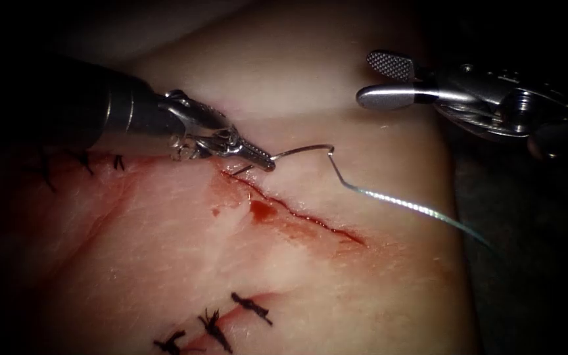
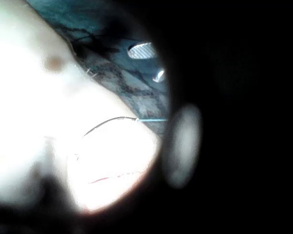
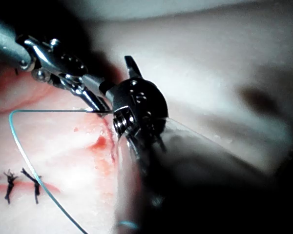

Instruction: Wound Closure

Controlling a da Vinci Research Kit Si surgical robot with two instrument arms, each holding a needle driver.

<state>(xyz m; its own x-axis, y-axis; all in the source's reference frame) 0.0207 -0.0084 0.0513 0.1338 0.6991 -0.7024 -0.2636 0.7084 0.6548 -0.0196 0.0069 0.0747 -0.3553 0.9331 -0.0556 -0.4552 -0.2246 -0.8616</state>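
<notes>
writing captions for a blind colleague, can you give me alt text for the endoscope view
The left tool grips the curved needle near its tip end at the upper end of the cut, thread trailing right. The right tool hovers open and empty above the tissue; finished stitches lie below.

— Light pools on the tissue (image 1: 336,276) mid-frame in the endoscope view; the borders sink to black.
— Metal glints on the right tool (image 1: 369,79) (the thread (image 1: 415,209) shines too). In the left wrist view the tissue glares white amid deep shadow.
</notes>
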